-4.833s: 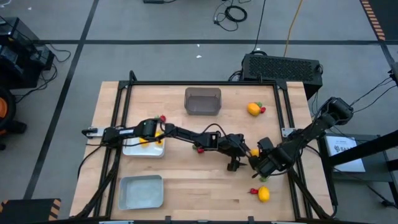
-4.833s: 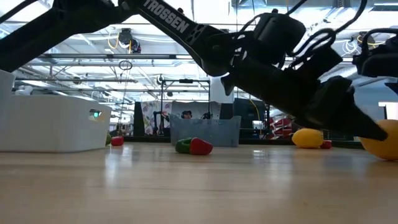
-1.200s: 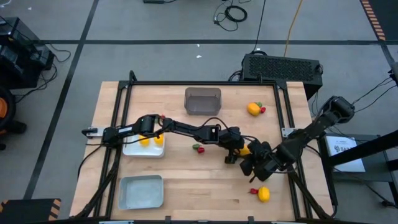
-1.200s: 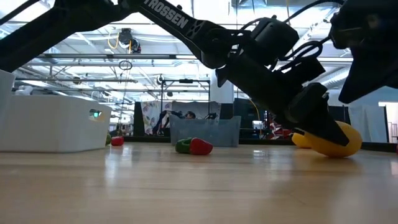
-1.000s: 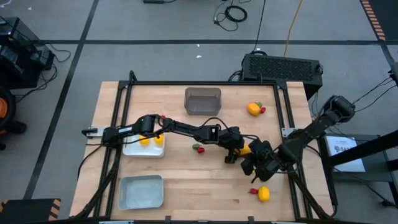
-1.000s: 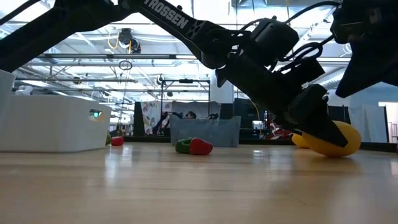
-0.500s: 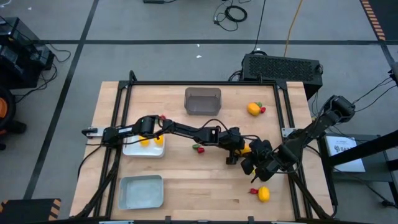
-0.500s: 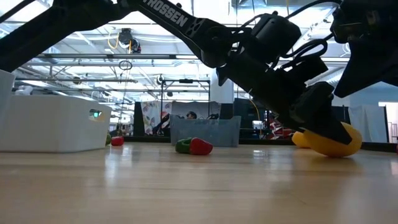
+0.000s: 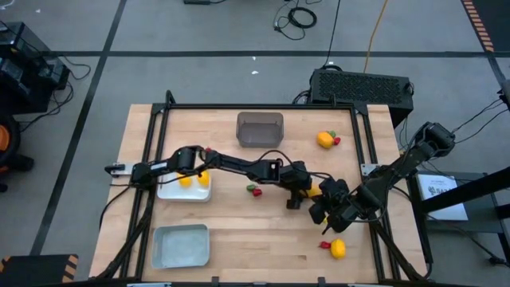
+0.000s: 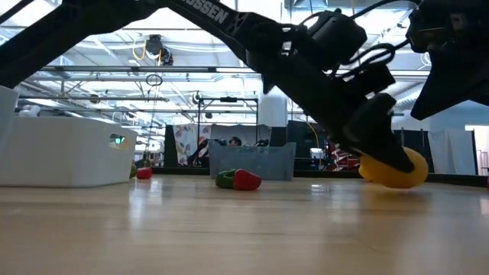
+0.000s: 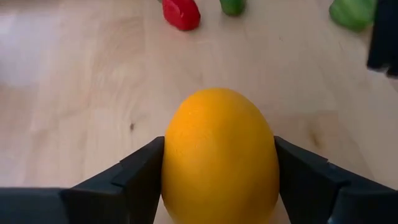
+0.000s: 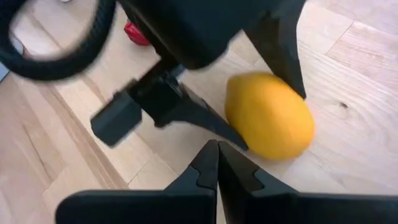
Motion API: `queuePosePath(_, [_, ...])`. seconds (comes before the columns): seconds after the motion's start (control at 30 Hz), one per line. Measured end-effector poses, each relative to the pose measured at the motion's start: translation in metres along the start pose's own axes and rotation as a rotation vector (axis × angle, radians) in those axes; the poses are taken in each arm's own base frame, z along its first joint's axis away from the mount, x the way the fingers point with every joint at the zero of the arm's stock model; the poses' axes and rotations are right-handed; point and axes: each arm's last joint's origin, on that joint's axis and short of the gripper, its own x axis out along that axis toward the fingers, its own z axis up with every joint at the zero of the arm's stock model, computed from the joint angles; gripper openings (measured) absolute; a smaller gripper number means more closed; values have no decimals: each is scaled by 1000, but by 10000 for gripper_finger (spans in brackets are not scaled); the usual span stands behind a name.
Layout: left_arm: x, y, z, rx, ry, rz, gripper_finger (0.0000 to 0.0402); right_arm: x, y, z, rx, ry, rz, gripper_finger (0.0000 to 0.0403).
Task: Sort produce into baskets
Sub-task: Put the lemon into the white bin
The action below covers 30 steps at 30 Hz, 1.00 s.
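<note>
1. Left gripper (image 11: pixel 219 163) stretched far across the table (image 9: pixel 239 163) toward 3 o'clock, fingers clamped on either side of a lemon (image 11: pixel 219 155); lemon near the table's right-centre, at or barely above the wood in the low view.
2. Right gripper (image 12: pixel 214 163) just beside at 4 o'clock of the left one, fingers pressed together on nothing, tips aimed at the same lemon.
3. Step in hand, as a judgement: pick-up of this lemon, grasp made, lift and carry not yet done.
4. Next move, likely: lift clear, then haul toward 9 o'clock to the white tray (image 9: pixel 170 191), where two yellow pieces already lie; needs clearance over the red-and-green piece (image 9: pixel 254 190) mid-table and a firm hold on a round, smooth fruit.
5. Elsewhere: dark bin (image 9: pixel 260 129) at 12 o'clock, grey-blue tray (image 9: pixel 180 245) at 7 o'clock, a lemon at 1 o'clock (image 9: pixel 324 139) and another at 5 o'clock (image 9: pixel 338 249), unsorted.
</note>
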Motion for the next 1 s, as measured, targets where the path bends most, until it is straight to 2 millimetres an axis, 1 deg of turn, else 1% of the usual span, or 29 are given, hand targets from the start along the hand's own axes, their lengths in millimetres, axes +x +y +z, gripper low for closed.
queuePosePath(0.13, [-28,0,10,39,90,11,264,0,-1,0,-10,2,-12,0])
queuePosePath(0.27, [-64,-1,23,93,179,-7,264,0,-2,0,-45,3,-16,0])
queuePosePath(0.33, [-86,-3,27,105,241,-14,264,0,-2,0,-64,2,-15,0])
queuePosePath(0.4, [-107,-4,35,111,265,-1,264,0,-2,0,-86,-3,-16,0])
queuePosePath(0.53, [-147,-6,42,72,340,0,264,1,-1,0,-149,-42,-24,0])
queuePosePath(0.77, [-221,-13,43,-53,507,6,264,5,-1,0,-283,-105,-51,0])
queuePosePath(0.93, [-260,-24,33,-148,585,14,264,7,-1,1,-353,-103,-65,0])
queuePosePath(1.0, [-276,-28,27,-183,588,30,264,7,-1,1,-377,-104,-63,0])
